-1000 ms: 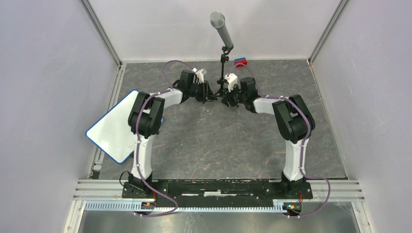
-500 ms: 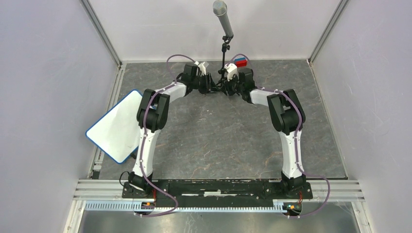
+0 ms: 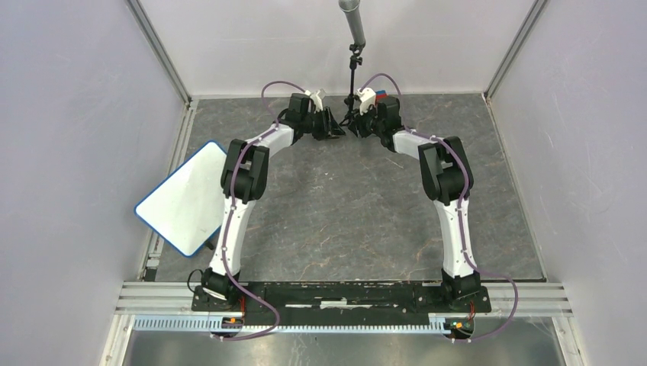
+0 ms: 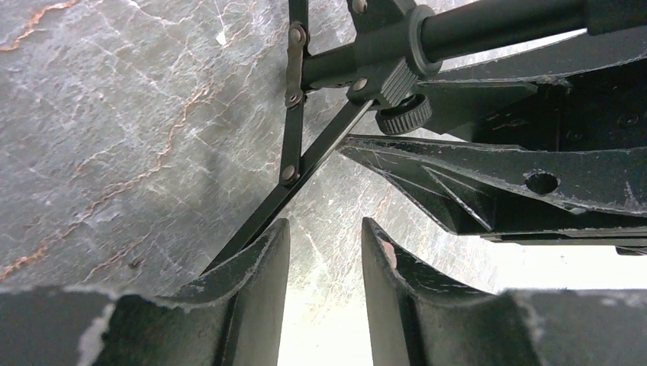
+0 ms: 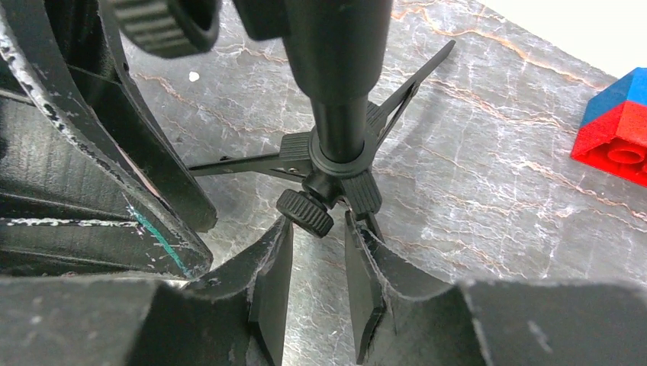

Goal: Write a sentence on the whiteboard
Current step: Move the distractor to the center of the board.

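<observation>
The left hand (image 4: 326,229) is narrowly parted and empty, with a leg of the tripod stand (image 4: 381,53) just beside one finger. The right hand (image 5: 319,221) (equally narrow) grasps nothing, just under the stand's knob. The whiteboard (image 3: 183,202) lies at the left edge of the desk (image 3: 343,221), well apart.

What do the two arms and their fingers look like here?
The left arm and right arm match: white links, bulky black joint housings, a purple cable running alongside each. The fingers are black and curved, their edges scuffed whitish.
</observation>
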`<state>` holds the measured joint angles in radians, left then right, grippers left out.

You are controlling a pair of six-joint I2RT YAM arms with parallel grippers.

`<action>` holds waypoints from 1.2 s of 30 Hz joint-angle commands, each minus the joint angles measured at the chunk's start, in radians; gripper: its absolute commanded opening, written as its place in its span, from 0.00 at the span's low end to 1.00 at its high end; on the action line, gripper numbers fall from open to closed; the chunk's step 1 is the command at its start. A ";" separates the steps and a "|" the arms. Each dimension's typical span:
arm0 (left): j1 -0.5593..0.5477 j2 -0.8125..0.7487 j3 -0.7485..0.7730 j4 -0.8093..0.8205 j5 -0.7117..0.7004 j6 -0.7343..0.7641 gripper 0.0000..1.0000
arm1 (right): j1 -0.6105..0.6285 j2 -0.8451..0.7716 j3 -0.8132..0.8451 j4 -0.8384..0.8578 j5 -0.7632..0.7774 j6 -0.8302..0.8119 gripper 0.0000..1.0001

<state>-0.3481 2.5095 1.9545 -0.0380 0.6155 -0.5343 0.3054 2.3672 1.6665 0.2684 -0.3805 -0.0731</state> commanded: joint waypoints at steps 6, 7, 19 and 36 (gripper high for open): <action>0.004 -0.214 -0.118 -0.052 -0.021 0.061 0.49 | 0.025 -0.193 -0.180 0.041 -0.046 -0.073 0.46; 0.004 -0.249 -0.140 -0.090 -0.019 0.098 0.51 | 0.033 -0.226 -0.223 0.047 -0.049 -0.079 0.51; 0.029 -0.739 -0.378 -0.880 -0.146 0.979 0.83 | 0.087 -0.648 -0.632 -0.044 -0.113 -0.132 0.94; 0.159 -1.102 -0.774 -1.166 -0.453 2.164 0.74 | 0.080 -1.080 -0.892 -0.446 -0.274 -0.261 0.98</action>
<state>-0.1963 1.4281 1.2423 -1.2194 0.2806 1.2755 0.3939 1.3731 0.7975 -0.0826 -0.6044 -0.2939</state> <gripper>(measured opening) 0.754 0.979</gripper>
